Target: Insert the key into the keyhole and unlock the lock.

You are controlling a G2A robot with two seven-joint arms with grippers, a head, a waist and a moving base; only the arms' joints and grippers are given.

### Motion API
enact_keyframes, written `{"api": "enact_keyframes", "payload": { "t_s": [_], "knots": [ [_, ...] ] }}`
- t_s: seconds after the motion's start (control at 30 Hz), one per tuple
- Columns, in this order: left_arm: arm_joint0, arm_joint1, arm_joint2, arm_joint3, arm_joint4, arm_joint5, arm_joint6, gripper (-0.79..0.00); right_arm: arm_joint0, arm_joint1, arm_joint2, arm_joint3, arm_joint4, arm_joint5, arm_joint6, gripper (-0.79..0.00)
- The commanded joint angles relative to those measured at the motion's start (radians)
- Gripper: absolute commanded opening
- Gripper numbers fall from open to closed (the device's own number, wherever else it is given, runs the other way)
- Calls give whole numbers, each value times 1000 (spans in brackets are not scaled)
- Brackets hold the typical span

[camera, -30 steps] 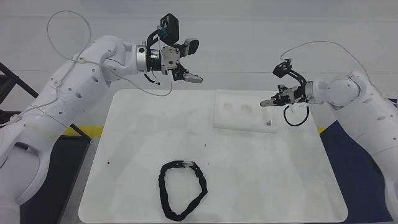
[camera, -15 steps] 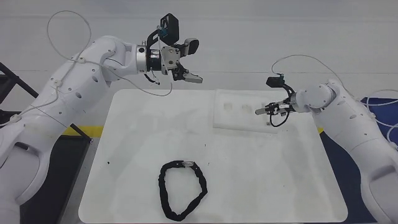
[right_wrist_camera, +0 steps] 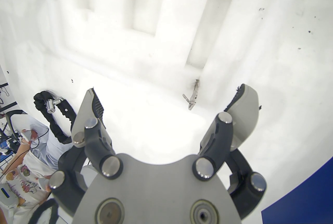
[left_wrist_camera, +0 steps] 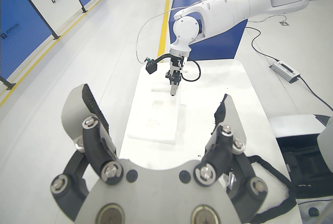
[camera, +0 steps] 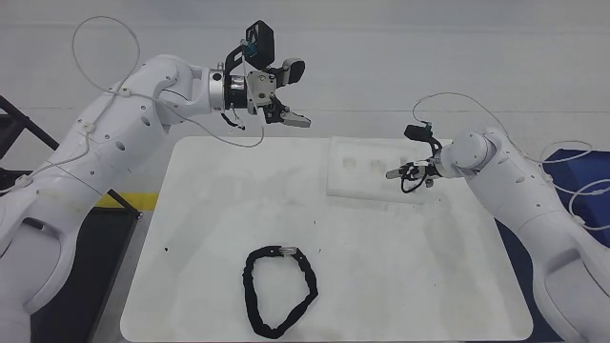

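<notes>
Noted right gripper (camera: 392, 172) lowered and turned over the last second, above the foam block (camera: 357, 189); left gripper (camera: 297, 120) unchanged. Found right fingers apart, holding nothing, just short of key (right_wrist_camera: 192, 99). Located key on the block at the end of the long recess, touched by nothing. Found left fingers also spread and empty, raised over the far edge of the table (camera: 410, 276). Located chain lock (camera: 279, 292) near the table front, well apart from key and both grippers.
</notes>
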Motion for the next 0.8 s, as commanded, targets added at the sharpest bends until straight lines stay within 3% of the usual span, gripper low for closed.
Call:
{"api": "enact_keyframes", "payload": {
  "t_s": [0.0, 0.4, 0.77],
  "knots": [
    [0, 0, 0, 0, 0, 0, 0, 0, 0, 0, 0, 0, 0, 0, 0, 0],
    [0, 0, 0, 0, 0, 0, 0, 0, -10, 2, -1, -35, -30, 8, -12, 0],
    [0, 0, 0, 0, 0, 0, 0, 0, -44, 40, 9, -249, -228, 222, 18, 0]
  ]
}}
